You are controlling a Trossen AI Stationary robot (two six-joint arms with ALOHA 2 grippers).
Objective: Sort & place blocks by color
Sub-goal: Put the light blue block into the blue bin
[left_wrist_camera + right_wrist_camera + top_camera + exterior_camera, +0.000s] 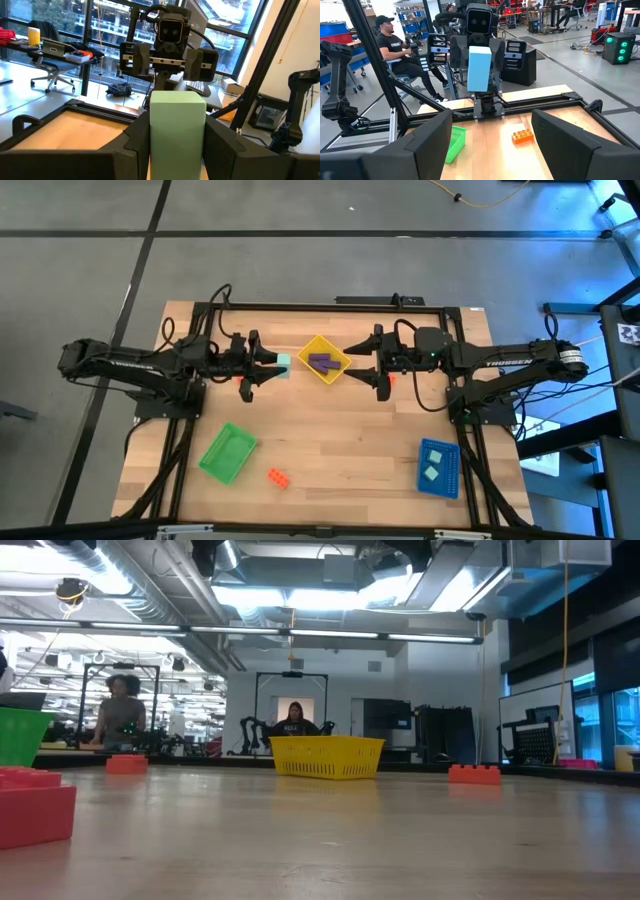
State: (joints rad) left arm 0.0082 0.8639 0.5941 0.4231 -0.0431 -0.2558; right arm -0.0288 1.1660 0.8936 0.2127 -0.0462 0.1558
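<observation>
An orange-red studded brick (32, 808) looms nearest the low camera. The left gripper (272, 367) clenches a mint-teal block (177, 131) beside the yellow tray (339, 372). The right gripper (352, 364) hangs released opposite.

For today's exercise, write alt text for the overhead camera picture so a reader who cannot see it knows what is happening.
Seen from above, the left gripper holds a mint block beside a yellow tray of purple blocks, facing the empty, open right gripper across it. Nearer the front edge lie a green tray, an orange block and a blue tray with two mint blocks.
</observation>
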